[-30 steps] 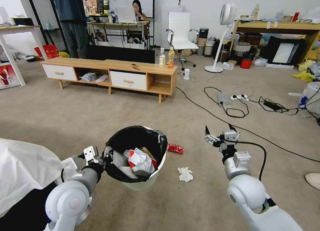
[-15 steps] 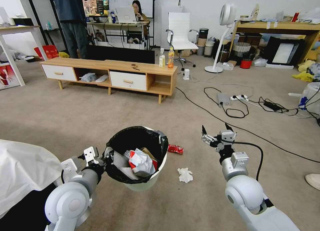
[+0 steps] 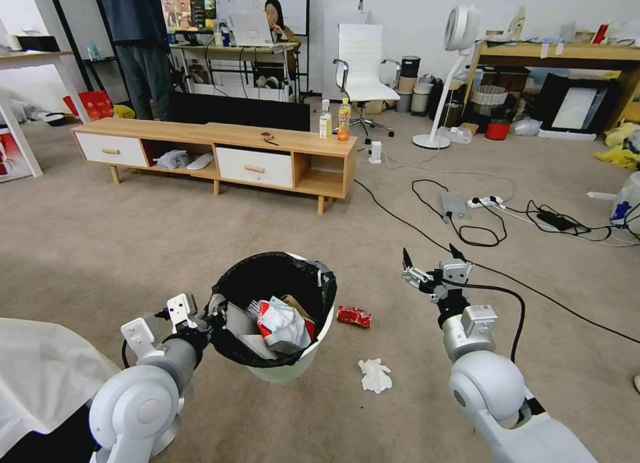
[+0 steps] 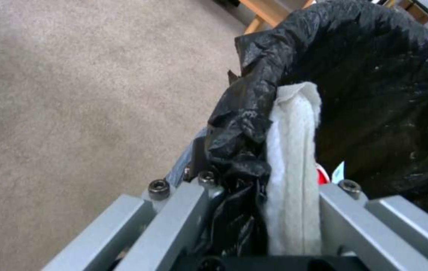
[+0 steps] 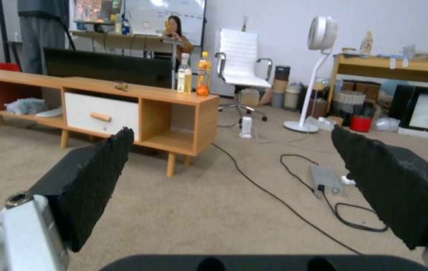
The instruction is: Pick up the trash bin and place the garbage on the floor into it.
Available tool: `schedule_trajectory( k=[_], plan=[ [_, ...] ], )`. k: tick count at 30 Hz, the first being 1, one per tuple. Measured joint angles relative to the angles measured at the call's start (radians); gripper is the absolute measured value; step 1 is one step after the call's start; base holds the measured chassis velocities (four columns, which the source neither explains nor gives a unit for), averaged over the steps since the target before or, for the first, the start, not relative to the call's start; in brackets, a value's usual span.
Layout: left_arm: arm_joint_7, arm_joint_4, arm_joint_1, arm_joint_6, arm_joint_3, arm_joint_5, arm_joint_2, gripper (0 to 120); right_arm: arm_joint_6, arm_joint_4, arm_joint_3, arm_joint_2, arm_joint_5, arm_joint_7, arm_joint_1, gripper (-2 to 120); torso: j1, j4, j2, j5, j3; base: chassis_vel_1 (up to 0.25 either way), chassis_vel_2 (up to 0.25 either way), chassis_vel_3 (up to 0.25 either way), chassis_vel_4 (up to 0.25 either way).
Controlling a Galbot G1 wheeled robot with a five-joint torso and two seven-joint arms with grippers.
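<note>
Left gripper (image 3: pixel 208 321): clamped on the trash bin's (image 3: pixel 293 366) bag-lined rim, holding it off the carpet (image 3: pixel 133 243).
Right gripper (image 3: pixel 430 263): spread wide, holding nothing, right of the bin.
Crushed red can (image 3: pixel 353 315): on the carpet just right of the bin.
White tissue wad (image 3: pixel 375 375): near the bin's lower right.

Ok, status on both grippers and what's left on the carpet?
Left gripper shut on trash bin rim, bin held up. Right gripper open, empty, above floor. Crushed can and tissue wad remain. Nothing blocking them.
</note>
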Motion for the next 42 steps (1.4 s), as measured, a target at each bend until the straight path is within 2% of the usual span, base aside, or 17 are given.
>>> schedule_trajectory(
  k=[31, 42],
  plan=[
    [-0.001, -0.001, -0.003, 0.001, 0.003, -0.001, -0.006, 7, -0.035, 0.011, 0.004, 0.014, -0.018, 0.008, -0.006, 100, 0.0, 0.0001, 0.0, 0.0, 0.0, 0.002, -0.004, -0.002, 0.003],
    [-0.001, 0.001, -0.003, 0.001, 0.0, -0.002, -0.005, 7, -0.011, -0.003, -0.003, 0.019, -0.018, 0.005, 0.001, 100, 0.0, 0.0001, 0.0, -0.0002, 0.0, -0.041, 0.043, 0.042, -0.048]
  ],
)
